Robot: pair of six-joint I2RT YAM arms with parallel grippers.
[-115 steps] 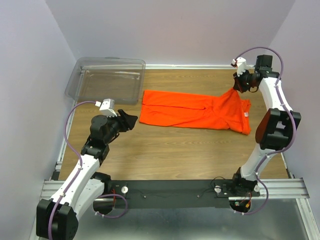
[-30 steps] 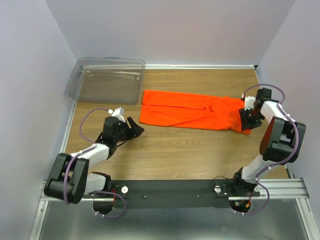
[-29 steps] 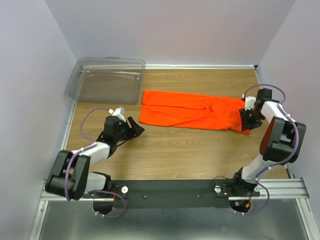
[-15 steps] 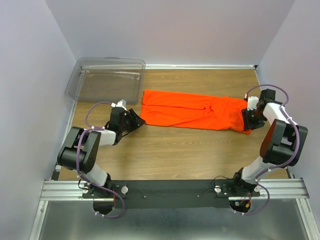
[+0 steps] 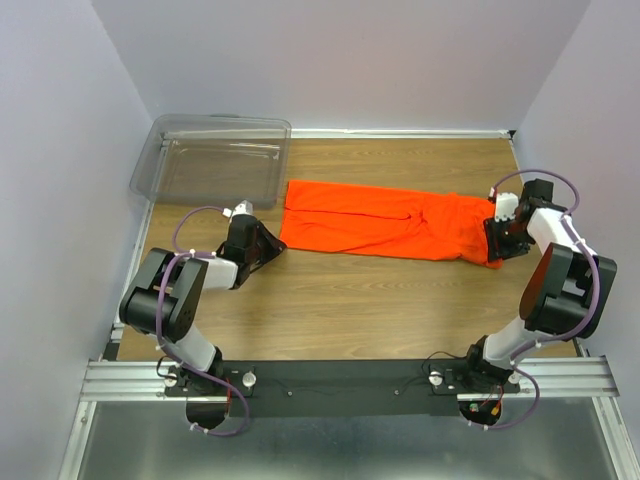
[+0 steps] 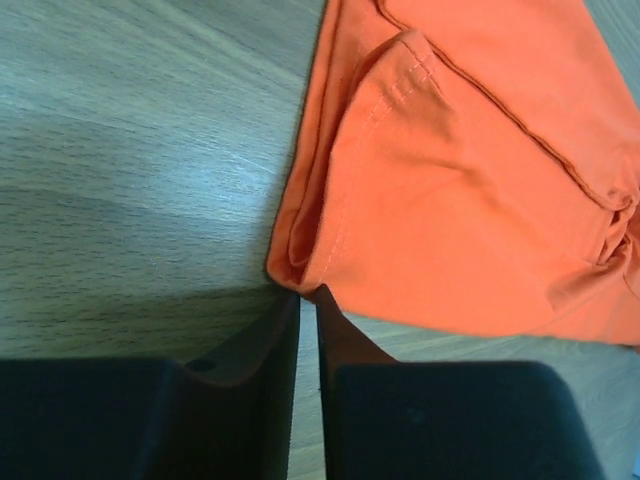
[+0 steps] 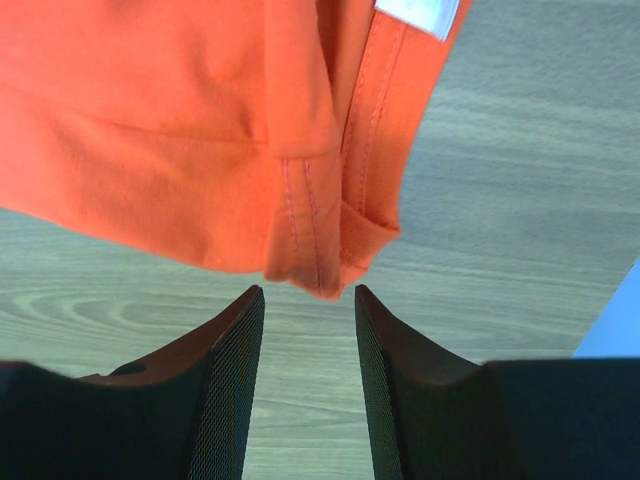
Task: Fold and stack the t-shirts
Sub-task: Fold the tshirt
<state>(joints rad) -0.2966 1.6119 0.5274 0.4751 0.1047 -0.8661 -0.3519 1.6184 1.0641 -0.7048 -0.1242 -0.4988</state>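
At the far left corner of the wooden table (image 5: 330, 300), a clear plastic tray (image 5: 215, 160) is sitting with its open side up, close to the left end of the bright orange t-shirt (image 5: 380, 220). Nearer to the bases of the arms, the left gripper (image 5: 270, 243) is reaching low over the wood to the near left corner of the t-shirt. In the left wrist view its fingers (image 6: 250, 350) are standing almost together, with only a thin slit between them. Their tips are meeting the folded corner of the fabric (whether any cloth is caught between them I cannot tell). The t-shirt is lying flat on the far half of the table as a long folded strip, stretching between the two grippers. At its right end, the right gripper (image 5: 497, 238) is hanging at the near corner. Its fingers (image 7: 235, 350) are standing clearly apart, and the stitched hem corner is pointing into the gap between the tips without being pinched. A small white neck tag (image 7: 418, 12) is showing at the edge of the fabric beyond.
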